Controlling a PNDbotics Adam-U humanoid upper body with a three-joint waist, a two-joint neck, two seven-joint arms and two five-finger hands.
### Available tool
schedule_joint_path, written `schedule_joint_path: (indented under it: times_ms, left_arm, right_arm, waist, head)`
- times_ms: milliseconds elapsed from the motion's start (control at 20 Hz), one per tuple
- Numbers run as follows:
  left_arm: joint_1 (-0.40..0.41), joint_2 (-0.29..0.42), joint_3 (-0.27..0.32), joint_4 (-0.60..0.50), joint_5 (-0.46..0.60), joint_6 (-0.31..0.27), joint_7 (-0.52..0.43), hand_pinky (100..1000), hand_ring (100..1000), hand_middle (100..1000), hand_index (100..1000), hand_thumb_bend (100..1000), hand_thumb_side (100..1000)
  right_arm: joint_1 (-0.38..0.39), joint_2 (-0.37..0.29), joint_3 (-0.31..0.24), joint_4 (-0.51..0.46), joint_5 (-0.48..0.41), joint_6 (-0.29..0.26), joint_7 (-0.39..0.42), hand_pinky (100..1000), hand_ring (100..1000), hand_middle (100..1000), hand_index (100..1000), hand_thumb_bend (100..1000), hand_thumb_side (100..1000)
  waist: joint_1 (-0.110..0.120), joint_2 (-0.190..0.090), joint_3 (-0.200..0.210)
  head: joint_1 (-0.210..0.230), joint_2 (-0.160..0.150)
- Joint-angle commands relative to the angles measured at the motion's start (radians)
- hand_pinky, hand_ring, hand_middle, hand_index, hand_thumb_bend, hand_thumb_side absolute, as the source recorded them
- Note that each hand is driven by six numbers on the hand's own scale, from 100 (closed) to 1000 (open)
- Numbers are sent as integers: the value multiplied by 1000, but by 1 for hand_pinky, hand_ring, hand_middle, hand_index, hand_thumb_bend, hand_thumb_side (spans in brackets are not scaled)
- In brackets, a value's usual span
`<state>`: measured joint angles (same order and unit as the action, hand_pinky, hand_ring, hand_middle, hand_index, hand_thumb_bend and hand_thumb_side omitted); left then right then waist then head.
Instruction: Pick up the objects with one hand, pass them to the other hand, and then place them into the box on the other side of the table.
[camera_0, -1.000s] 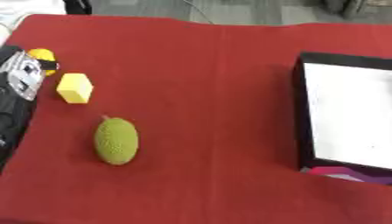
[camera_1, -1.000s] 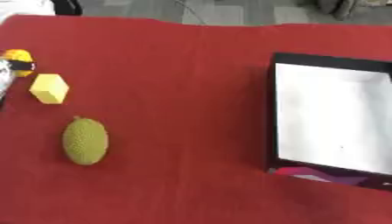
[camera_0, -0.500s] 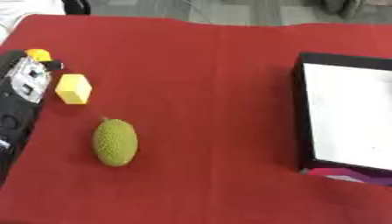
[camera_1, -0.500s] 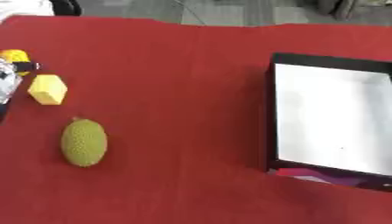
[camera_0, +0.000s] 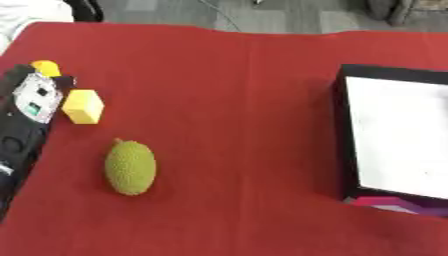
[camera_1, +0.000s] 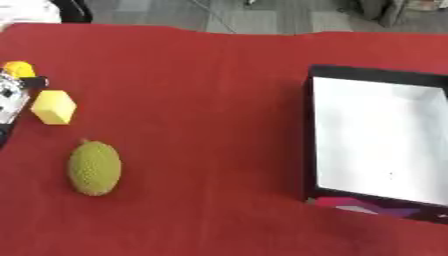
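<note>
The green bumpy fruit (camera_0: 130, 166) lay on the red tabletop (camera_0: 227, 90), well left of the box (camera_1: 381, 137) and just below the yellow block (camera_0: 83, 106). Judged light, stiff, with a textured skin that should not slip; best taken across its narrow middle. Its long axis ran near-to-far, tilted little, the stem end toward the yellow block. The left robot hand (camera_0: 24, 114) lay at the left edge beside the block; whether its fingers were apart or together could not be told. The right robot hand was unseen.
</note>
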<state>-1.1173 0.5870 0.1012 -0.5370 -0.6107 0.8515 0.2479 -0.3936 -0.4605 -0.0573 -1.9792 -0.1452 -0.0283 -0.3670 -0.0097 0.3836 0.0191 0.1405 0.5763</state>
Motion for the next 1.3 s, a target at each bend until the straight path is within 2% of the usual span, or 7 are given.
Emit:
schedule_joint_path:
  times_ms: [50,450,650,750,850,950,1300]
  left_arm:
    - [-12,35,2,-3,2,56,105,843,813,703,861,327,440]
    - [-5,48,7,4,79,56,187,839,808,696,876,354,479]
    - [-6,58,6,2,104,56,244,772,706,580,747,107,402]
    - [-8,58,6,-9,108,56,297,693,595,493,652,100,345]
    - [-10,53,6,-28,124,56,343,668,556,468,565,100,263]
    - [-9,48,1,-51,146,56,378,647,524,442,500,100,281]
    - [-8,41,-50,-120,175,56,377,608,490,389,435,100,262]
  right_arm:
    - [-11,-14,-1,-21,-2,-1,6,1000,1000,886,1000,100,568]
    - [-6,-8,1,-21,7,3,14,1000,1000,886,1000,100,567]
    - [-10,-5,2,-21,10,1,16,1000,1000,886,1000,100,566]
    - [-10,-6,3,-21,11,1,17,1000,1000,886,1000,100,566]
    - [-10,-7,4,-21,11,1,19,1000,1000,886,1000,100,566]
    - [-10,-9,4,-21,9,1,18,1000,1000,885,1000,100,566]
    - [0,-19,3,-21,6,4,15,1000,1000,884,1000,100,566]
  waist:
    - [3,-18,-2]
    - [2,-7,-4]
    - [0,3,-11]
    - [0,3,-11]
    - [0,2,-11]
    - [1,-1,-12]
    - [10,-20,-5]
  head:
    - [-1,-13]
    - [-6,-11]
    - [-1,-13]
    - [1,-13]
    - [1,-11]
    - [0,-9]
    - [-7,10]
